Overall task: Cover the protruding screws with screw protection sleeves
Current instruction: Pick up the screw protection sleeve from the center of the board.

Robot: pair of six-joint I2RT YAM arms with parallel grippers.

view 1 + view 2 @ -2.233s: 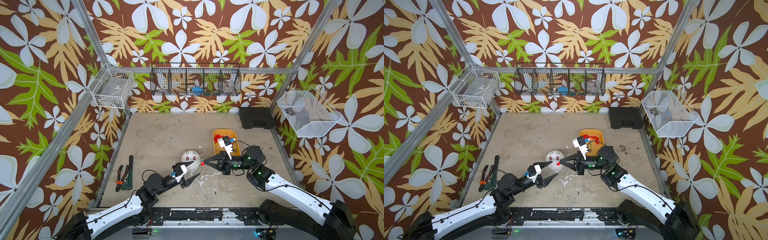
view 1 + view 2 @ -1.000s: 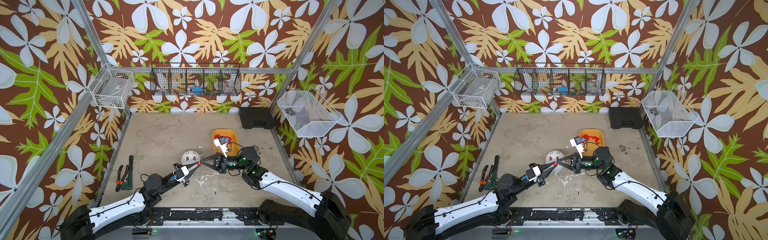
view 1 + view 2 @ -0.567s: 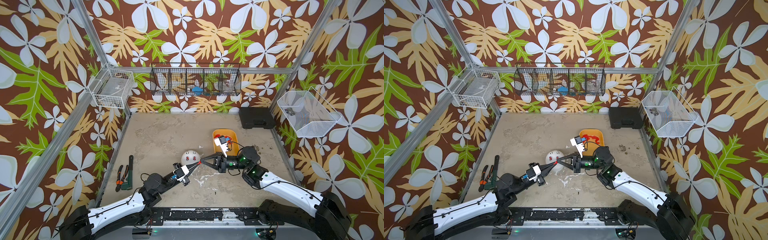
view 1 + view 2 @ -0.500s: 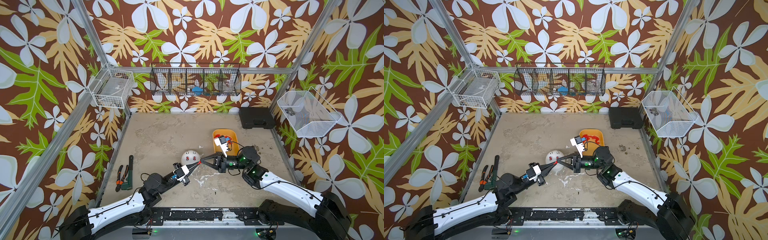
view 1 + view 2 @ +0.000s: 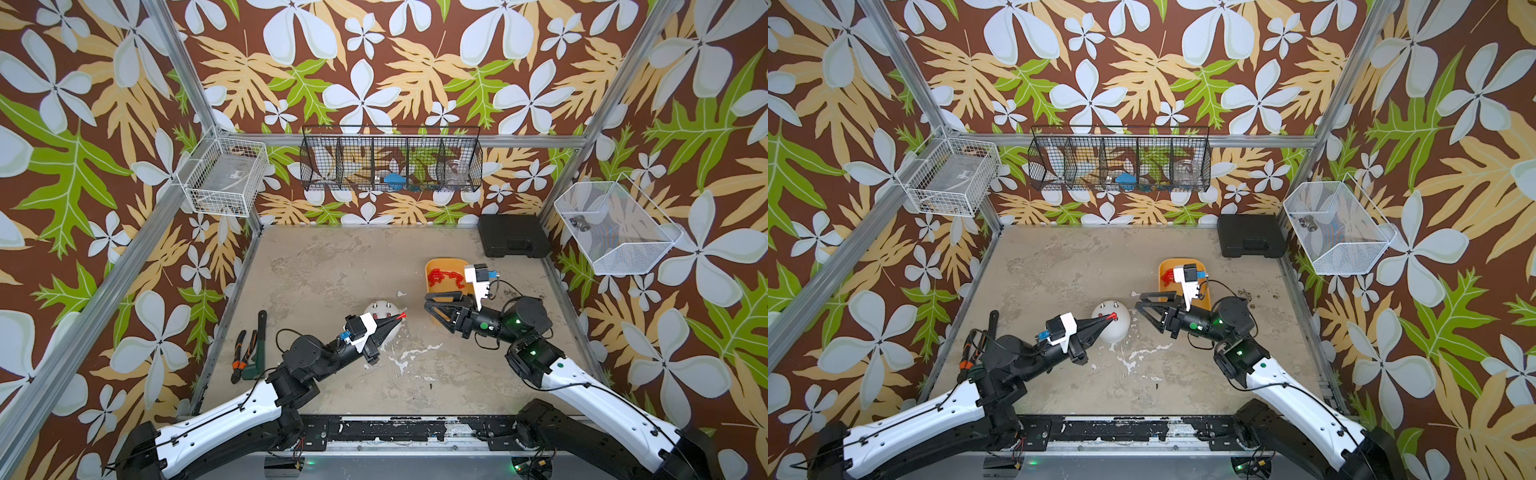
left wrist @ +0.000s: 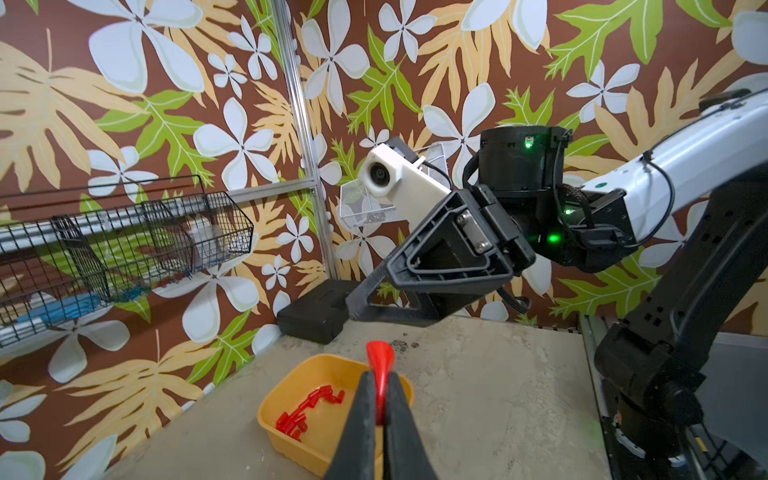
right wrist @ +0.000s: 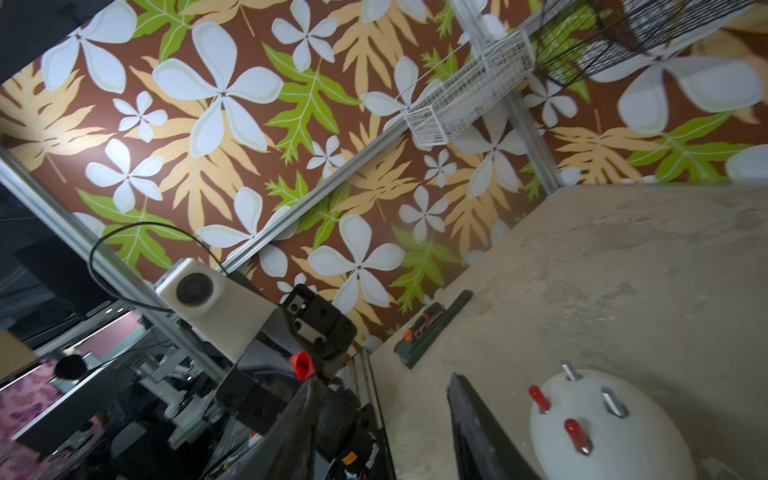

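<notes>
Leaf-and-flower wallpaper in brown, green and cream walls in a mottled beige tabletop (image 5: 332,266). Near its middle sits a white dome-shaped object (image 7: 615,428) with short silvery protruding screws (image 7: 613,401); in the right wrist view two studs already wear small red caps (image 7: 575,430) and two stand bare. Toward the back right lies an orange-yellow oblong plastic tray (image 5: 444,266) holding a loose pile of tiny bright red screw protection sleeves (image 5: 446,277).

The left gripper (image 5: 400,317) reaches over the dome, its jaws pressed together on a single red sleeve (image 6: 380,365) that sticks out past the fingertips. The right gripper (image 5: 432,305) hangs just beside the tray and faces the left one, a little apart from it, jaws spread and nothing between them.

At the left edge of the tabletop lie orange-handled pliers (image 5: 237,356) beside a dark green tool (image 5: 257,349). A black plastic case (image 5: 513,241) rests in the back right corner.
</notes>
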